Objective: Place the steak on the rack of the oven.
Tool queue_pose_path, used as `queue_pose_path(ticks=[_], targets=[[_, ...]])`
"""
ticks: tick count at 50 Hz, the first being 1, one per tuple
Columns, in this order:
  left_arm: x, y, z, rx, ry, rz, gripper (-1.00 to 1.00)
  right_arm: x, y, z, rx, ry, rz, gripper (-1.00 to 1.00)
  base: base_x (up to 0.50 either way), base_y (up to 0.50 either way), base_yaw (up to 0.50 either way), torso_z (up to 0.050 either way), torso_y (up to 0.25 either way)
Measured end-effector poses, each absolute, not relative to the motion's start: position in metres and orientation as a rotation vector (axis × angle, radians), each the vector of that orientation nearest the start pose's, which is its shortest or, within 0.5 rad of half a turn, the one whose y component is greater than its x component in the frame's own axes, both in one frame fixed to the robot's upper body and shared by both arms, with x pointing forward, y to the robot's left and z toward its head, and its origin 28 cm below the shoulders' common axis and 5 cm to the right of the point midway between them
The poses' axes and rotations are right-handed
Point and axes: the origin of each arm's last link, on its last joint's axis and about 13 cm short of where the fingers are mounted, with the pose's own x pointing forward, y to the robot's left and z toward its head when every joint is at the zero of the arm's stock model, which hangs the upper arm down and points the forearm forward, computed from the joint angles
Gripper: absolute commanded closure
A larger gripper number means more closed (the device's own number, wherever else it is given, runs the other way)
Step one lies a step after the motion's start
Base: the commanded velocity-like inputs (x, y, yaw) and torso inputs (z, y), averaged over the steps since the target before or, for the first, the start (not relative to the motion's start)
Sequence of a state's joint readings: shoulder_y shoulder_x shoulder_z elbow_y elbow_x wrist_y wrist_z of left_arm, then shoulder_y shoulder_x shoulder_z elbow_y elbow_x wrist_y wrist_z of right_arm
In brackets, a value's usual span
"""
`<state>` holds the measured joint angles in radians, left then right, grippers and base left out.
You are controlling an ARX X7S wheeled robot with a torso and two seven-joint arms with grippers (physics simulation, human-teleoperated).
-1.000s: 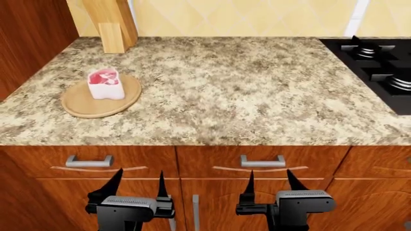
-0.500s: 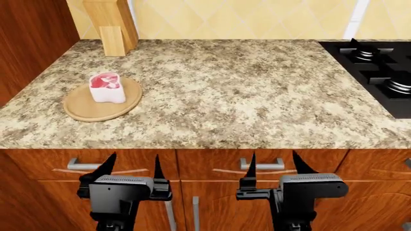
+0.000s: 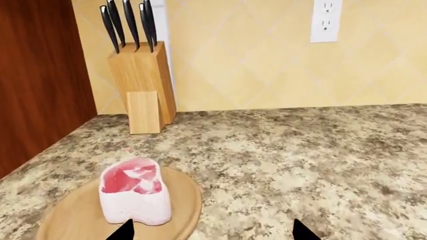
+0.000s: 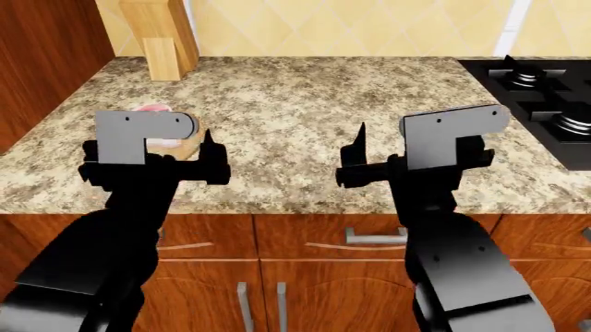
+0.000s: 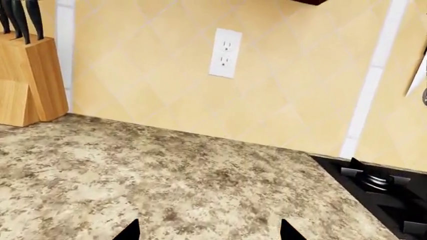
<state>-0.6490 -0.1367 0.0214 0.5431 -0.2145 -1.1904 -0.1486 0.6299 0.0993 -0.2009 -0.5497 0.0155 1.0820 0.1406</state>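
Red-pink marbled on top with pale sides, the raw steak (image 3: 135, 191) stands on the round wooden board (image 3: 183, 210), just ahead of our black left gripper (image 3: 212, 231) and slightly to its left. That gripper is spread wide and holds nothing. Our black right gripper (image 5: 209, 230) is likewise spread and empty over bare speckled granite countertop (image 5: 167, 195). We judge the approach step current; next, advance the left gripper and straddle the steak. The oven and rack are not visible.
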Motion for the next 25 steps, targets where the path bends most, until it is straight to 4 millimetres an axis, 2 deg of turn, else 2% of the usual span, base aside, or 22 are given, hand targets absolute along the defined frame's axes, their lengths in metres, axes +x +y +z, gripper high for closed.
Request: queue_pose_path(ticks=[12, 25], targets=[[0.31, 0.217, 0.242, 0.058, 0.078, 0.018, -1.0, 0.307, -0.085, 0.243, -0.205, -0.07, -0.051, -1.0, 0.0, 0.0, 0.0, 0.0, 0.0], [0.337, 0.218, 0.265, 0.042, 0.138, 0.041, -1.0, 0.333, -0.09, 0.271, -0.217, -0.035, -0.082, -1.0, 0.0, 0.0, 0.0, 0.0, 0.0]])
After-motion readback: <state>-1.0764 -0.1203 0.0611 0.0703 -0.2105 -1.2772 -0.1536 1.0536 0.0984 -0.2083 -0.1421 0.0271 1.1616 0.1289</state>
